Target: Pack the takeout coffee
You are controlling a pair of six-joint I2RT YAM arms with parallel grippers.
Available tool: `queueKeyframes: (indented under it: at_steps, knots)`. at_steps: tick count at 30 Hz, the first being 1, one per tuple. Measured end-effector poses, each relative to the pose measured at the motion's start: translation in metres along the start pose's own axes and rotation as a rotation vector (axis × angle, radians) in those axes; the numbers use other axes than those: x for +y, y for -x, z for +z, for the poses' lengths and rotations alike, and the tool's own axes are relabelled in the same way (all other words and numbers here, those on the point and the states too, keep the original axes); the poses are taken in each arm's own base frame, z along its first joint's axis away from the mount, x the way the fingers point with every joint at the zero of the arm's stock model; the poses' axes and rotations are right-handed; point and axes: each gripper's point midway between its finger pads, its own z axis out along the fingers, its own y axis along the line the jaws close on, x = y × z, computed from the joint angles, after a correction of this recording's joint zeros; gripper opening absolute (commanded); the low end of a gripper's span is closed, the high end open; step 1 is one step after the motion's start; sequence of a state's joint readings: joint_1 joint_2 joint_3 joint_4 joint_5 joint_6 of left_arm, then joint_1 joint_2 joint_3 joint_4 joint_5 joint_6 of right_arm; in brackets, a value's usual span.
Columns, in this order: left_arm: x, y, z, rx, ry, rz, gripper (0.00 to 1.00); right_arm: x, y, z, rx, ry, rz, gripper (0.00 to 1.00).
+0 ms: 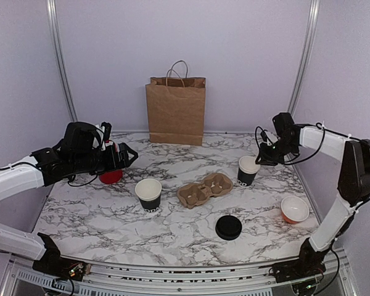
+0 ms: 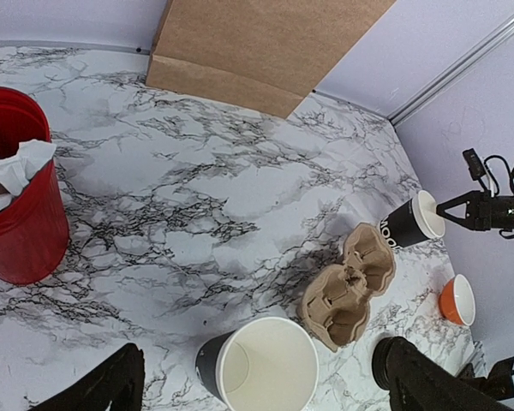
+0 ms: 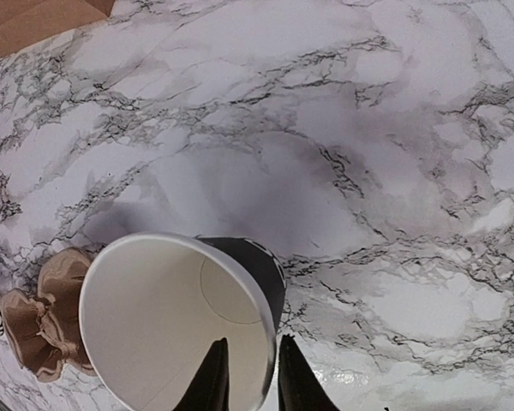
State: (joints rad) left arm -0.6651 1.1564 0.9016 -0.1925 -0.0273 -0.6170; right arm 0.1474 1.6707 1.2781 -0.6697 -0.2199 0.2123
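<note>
Brown paper bag (image 1: 175, 111) upright, centre of table's (image 1: 98, 216) far edge. Red holder (image 1: 111, 176) with white napkins (image 2: 21, 167) near left edge. Cardboard cup carrier (image 1: 204, 189) mid-table. Flat black lid (image 1: 228, 227) toward near edge. Orange bowl (image 1: 294, 209) near right edge.

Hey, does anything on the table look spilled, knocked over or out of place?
Nothing is spilled or tipped. The left black cup and right black cup stand upright, open and empty; the black lid lies flat by itself on the table.
</note>
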Motion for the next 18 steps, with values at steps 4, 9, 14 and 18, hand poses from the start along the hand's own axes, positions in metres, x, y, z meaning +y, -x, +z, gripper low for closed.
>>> queueKeyframes:
  at_steps: [4, 9, 14, 18]
  knots:
    - [0.000, 0.001, -0.001, -0.004, -0.002, 0.001, 0.99, -0.003, 0.001, 0.000, -0.005, -0.020, -0.006, 0.37]
    - [-0.003, 0.004, -0.006, -0.018, -0.012, 0.006, 0.99, -0.010, 0.007, -0.011, -0.037, -0.072, -0.018, 0.53]
    - [-0.002, 0.006, -0.007, -0.025, -0.007, 0.027, 0.99, -0.006, 0.017, -0.041, -0.112, -0.095, -0.051, 0.66]
    - [-0.007, 0.014, -0.010, -0.044, -0.010, 0.049, 0.99, 0.013, 0.018, -0.066, -0.170, -0.099, -0.104, 0.69]
